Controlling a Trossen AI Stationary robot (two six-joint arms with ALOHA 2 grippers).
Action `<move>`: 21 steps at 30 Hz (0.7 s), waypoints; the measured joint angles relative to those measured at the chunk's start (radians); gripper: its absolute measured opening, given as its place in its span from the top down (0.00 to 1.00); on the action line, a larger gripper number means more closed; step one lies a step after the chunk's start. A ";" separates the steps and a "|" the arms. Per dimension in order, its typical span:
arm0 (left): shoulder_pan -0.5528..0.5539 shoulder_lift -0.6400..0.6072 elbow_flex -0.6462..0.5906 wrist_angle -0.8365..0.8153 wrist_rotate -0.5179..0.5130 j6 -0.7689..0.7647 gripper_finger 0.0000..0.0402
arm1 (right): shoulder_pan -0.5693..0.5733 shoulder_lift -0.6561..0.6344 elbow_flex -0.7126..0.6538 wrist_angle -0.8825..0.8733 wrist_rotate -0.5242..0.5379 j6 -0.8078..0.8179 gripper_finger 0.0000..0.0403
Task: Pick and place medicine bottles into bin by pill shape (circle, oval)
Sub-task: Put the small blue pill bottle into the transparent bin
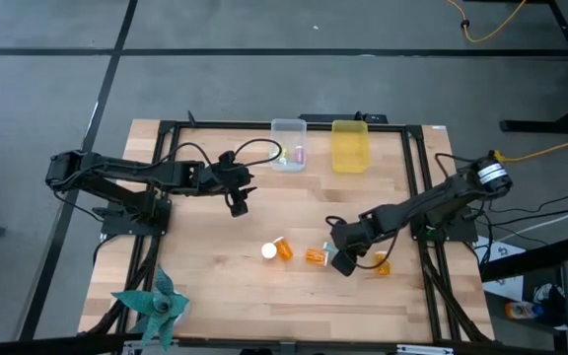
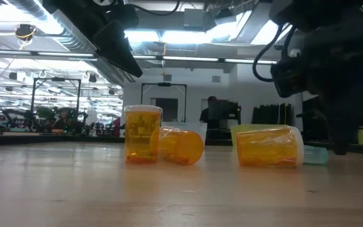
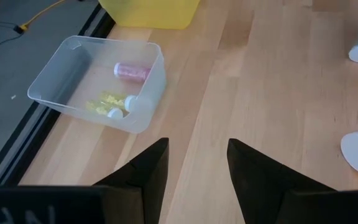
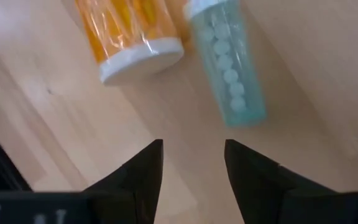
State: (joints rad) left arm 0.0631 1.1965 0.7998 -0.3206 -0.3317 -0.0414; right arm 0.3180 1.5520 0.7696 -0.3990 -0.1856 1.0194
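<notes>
Teal vial (image 4: 232, 74) on wooden table (image 1: 225, 286); right pincer (image 4: 192, 163) apart above.

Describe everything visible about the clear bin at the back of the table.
The clear bin is a small rectangular tub of see-through plastic with rounded corners, standing upright and open-topped at the table's far edge, beside the yellow bin without touching it. Inside lie a pink vial and two yellow-filled vials with white caps, all on their sides. The left pincer hangs open nearby, apart from it.
</notes>
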 joint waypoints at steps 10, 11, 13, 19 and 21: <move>0.000 0.000 0.000 0.001 0.000 0.000 0.61 | -0.017 0.038 0.001 0.022 0.170 -0.001 0.61; 0.000 0.000 0.000 0.003 0.000 0.000 0.61 | -0.024 0.038 0.001 0.025 0.189 -0.001 0.61; 0.000 0.000 0.000 0.003 0.000 0.000 0.61 | -0.039 0.038 0.001 0.034 0.216 -0.002 0.61; 0.000 0.000 0.000 0.004 0.000 0.000 0.61 | -0.087 0.038 0.001 0.045 0.271 -0.004 0.61; 0.000 0.000 0.000 0.004 0.000 0.000 0.61 | -0.100 0.038 0.001 0.044 0.284 -0.007 0.61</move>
State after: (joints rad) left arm 0.0630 1.1968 0.7998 -0.3164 -0.3321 -0.0414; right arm 0.2178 1.5898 0.7704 -0.3553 0.0980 1.0119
